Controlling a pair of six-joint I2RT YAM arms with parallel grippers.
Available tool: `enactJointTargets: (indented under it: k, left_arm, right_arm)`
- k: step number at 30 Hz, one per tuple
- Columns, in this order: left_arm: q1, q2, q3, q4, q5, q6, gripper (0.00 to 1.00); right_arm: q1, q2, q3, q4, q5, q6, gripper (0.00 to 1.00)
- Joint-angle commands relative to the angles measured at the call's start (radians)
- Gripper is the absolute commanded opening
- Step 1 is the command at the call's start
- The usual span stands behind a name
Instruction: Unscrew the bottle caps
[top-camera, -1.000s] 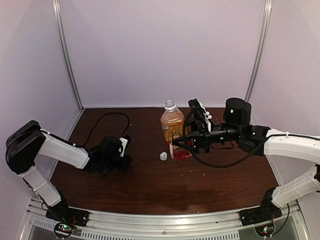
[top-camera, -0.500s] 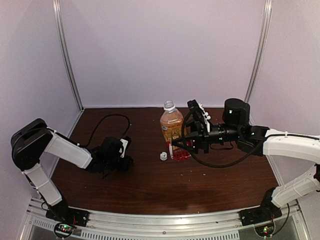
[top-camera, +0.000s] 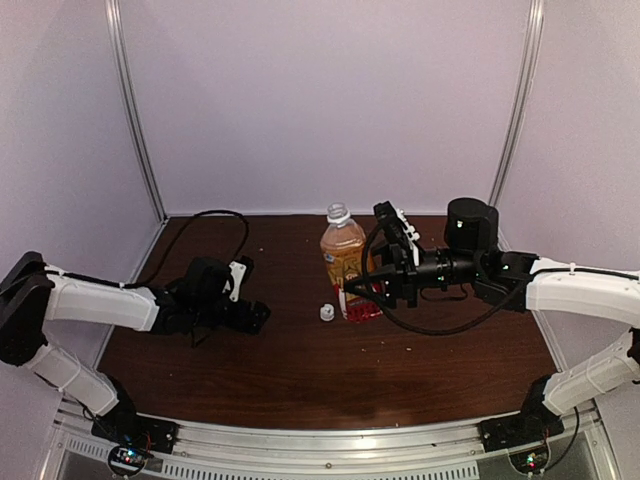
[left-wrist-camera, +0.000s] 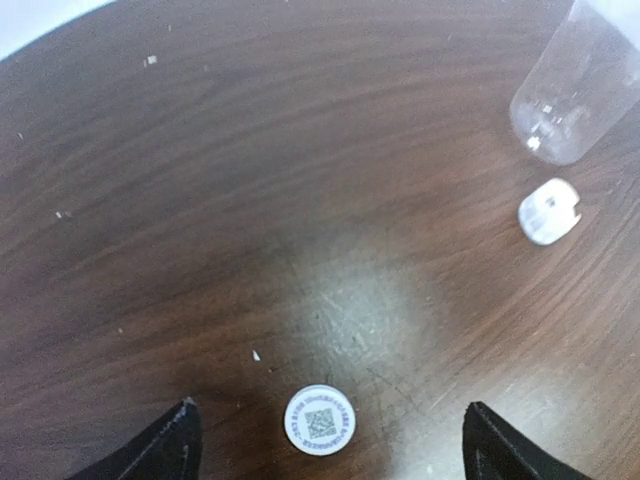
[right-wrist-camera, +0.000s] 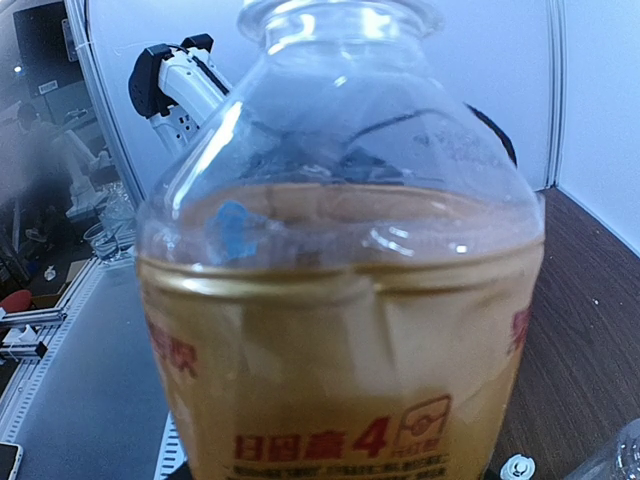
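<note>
My left arm (top-camera: 100, 303) has raised its pincer since half a second ago. Its elbow block stood well up from the tabletop (top-camera: 300, 380) then. Now it sits out at the left edge of the top view, and the forearm runs almost level toward the amber bottle (top-camera: 345, 250). The black cable (top-camera: 215, 213) behind the wrist arches higher than before.

My left pincer (left-wrist-camera: 329, 410) has edged a little nearer the amber bottle and points down at the wood, jaws spread wide with nothing gripped. Between its two dark fingertips (left-wrist-camera: 170, 445) lies a round white cap with a printed code square (left-wrist-camera: 320, 420), flat on the tabletop and touched by neither tip. Further toward the amber bottle a plain white cap (top-camera: 326, 313) lies loose, just left of the bottle's foot. In the left wrist view the clear bottle (left-wrist-camera: 580, 85) shows just beyond that cap, apart from it; from above I cannot make it out.

The amber bottle stands where it was, its neck (top-camera: 339, 212) open. My right pincer (top-camera: 352, 288) is closed on its lower body at the red label (top-camera: 362, 300), coming in level from the bottle's right. Whether the base rests on the tabletop I cannot tell. My right arm (top-camera: 580, 290) has not shifted: forearm level, elbow out to the right.
</note>
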Motion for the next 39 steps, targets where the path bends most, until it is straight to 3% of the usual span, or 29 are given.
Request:
enactJointTargets:
  k: [1, 10, 20, 28, 39]
  left_arm:
    - [0.008, -0.177, 0.064, -0.083, 0.033, 0.033, 0.97]
    - [0.008, -0.433, 0.163, -0.188, 0.312, 0.096, 0.98]
    - [0.009, -0.48, 0.274, -0.123, 0.616, 0.048, 0.98]
    - [-0.002, -0.429, 0.34, -0.017, 0.726, -0.003, 0.95]
    - [-0.049, -0.399, 0.396, 0.019, 0.729, -0.023, 0.92]
  right_arm:
    - [-0.008, -0.012, -0.005, 0.002, 0.02, -0.011, 0.3]
    - [-0.008, 0.009, 0.011, -0.002, 0.016, -0.015, 0.3]
    - [-0.008, 0.048, 0.049, -0.003, -0.016, -0.007, 0.31]
    - [-0.002, 0.072, 0.056, 0.01, -0.034, 0.011, 0.31]
    - [0.011, 0.083, 0.062, 0.009, -0.032, 0.021, 0.32]
